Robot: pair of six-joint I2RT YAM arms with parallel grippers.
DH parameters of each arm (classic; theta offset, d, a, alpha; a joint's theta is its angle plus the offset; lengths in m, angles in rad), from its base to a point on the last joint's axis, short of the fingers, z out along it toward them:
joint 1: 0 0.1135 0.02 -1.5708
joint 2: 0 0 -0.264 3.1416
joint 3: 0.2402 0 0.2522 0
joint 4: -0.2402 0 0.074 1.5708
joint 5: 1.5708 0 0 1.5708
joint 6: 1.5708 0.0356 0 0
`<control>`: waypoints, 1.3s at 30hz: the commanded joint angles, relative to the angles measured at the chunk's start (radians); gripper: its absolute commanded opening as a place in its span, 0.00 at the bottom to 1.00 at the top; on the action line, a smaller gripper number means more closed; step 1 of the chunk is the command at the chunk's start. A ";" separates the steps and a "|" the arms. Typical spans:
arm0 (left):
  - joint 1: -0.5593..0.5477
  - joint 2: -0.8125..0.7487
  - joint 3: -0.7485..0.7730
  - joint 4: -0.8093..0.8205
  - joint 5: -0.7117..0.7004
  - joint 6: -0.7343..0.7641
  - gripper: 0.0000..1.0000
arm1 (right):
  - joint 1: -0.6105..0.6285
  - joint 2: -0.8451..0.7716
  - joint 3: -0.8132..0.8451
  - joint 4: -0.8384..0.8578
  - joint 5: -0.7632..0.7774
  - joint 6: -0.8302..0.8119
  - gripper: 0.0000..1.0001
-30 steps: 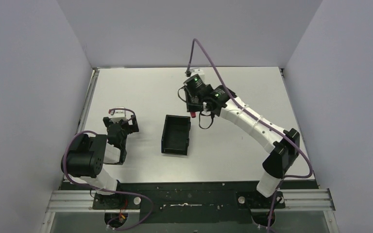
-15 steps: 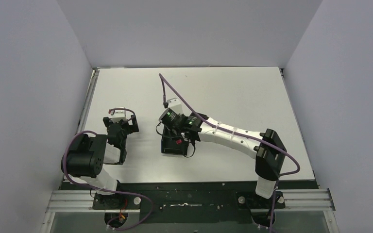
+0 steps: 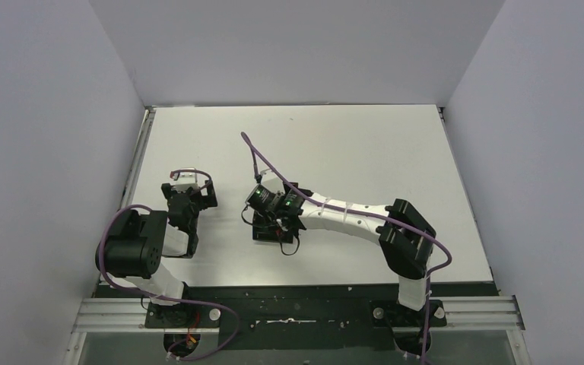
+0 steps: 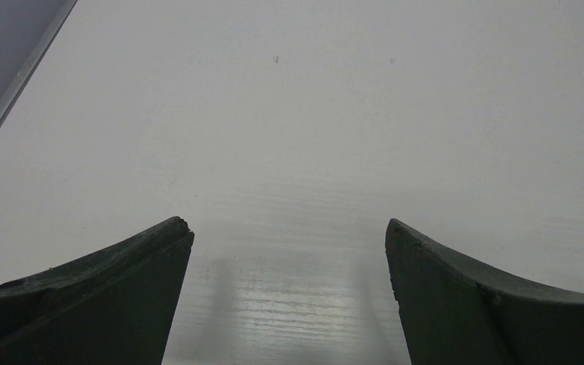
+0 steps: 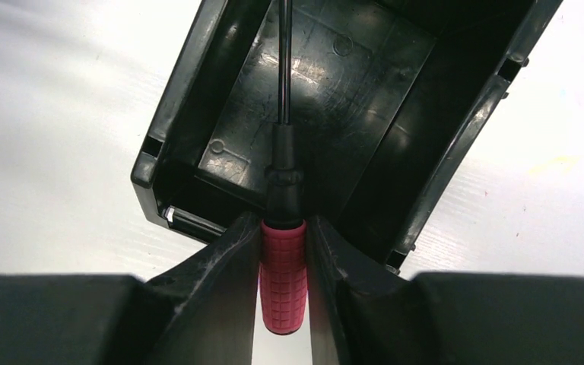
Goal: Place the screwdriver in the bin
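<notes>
My right gripper (image 5: 283, 236) is shut on the screwdriver (image 5: 282, 274), its red gridded handle clamped between both fingers. The slim dark shaft (image 5: 284, 68) points forward into the black bin (image 5: 190, 76), over its floor. In the top view the right gripper (image 3: 271, 215) hangs over the bin (image 3: 262, 233), which it mostly hides; a bit of the screwdriver's red handle shows there. My left gripper (image 4: 289, 236) is open and empty over bare table, left of the bin; it also shows in the top view (image 3: 190, 199).
The white table (image 3: 395, 152) is enclosed by grey walls on three sides. A metal rail (image 3: 138, 163) runs along its left edge. The right arm's purple cable (image 3: 255, 156) loops above the bin.
My right arm swung from the table's far middle toward me and left, carrying the screwdriver over the bin, then lowered further. The left arm has not moved.
</notes>
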 commanded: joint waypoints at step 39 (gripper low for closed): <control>0.001 -0.011 0.004 0.046 0.009 0.009 0.97 | -0.886 -0.495 -0.225 0.031 0.003 -0.383 1.00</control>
